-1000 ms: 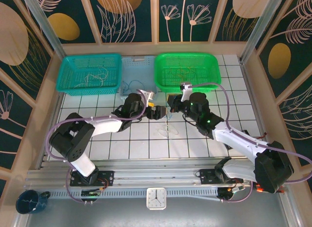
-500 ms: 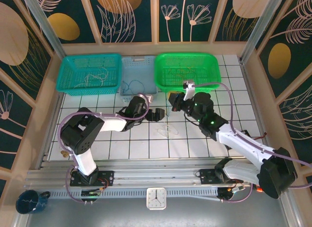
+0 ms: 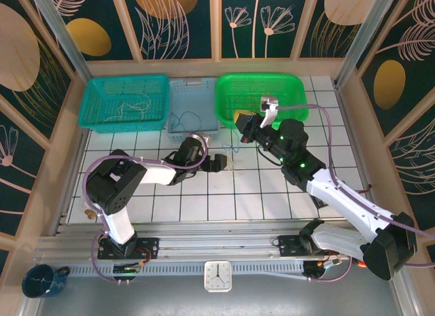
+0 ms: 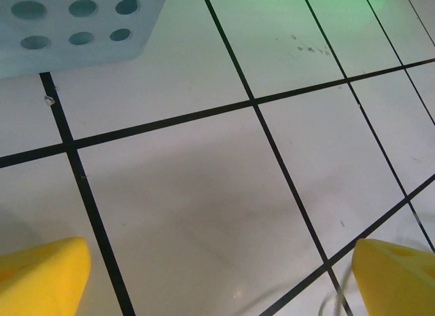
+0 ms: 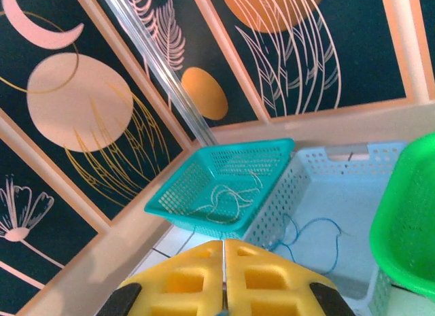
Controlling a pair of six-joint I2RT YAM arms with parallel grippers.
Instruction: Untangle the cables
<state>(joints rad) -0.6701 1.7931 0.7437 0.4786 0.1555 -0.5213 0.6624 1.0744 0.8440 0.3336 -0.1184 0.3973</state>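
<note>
My right gripper [image 3: 240, 118] is raised in front of the green basket [image 3: 262, 98], its yellow pads [image 5: 183, 278] pressed together. A thin bluish cable [image 3: 234, 149] hangs from it above the tiles; a blue speck shows at the seam between the pads. My left gripper [image 3: 218, 162] sits low over the white tiles, open, with nothing between its fingers [image 4: 41, 278]. A pale strand [image 4: 336, 299] curls by its right finger. A yellowish cable [image 5: 228, 197] lies in the teal basket [image 3: 126, 102]. A blue cable [image 5: 316, 231] lies in the light blue basket [image 3: 192, 105].
The three baskets stand in a row along the back of the tiled table [image 3: 204, 200], close to the patterned back wall. The light blue basket's perforated wall [image 4: 75, 20] is just ahead of my left gripper. Wooden side walls close in both sides.
My right gripper has risen and moved back toward the green basket, lifting the cable off the tiles. My left gripper has dropped lower and shifted slightly left, staying open.
</note>
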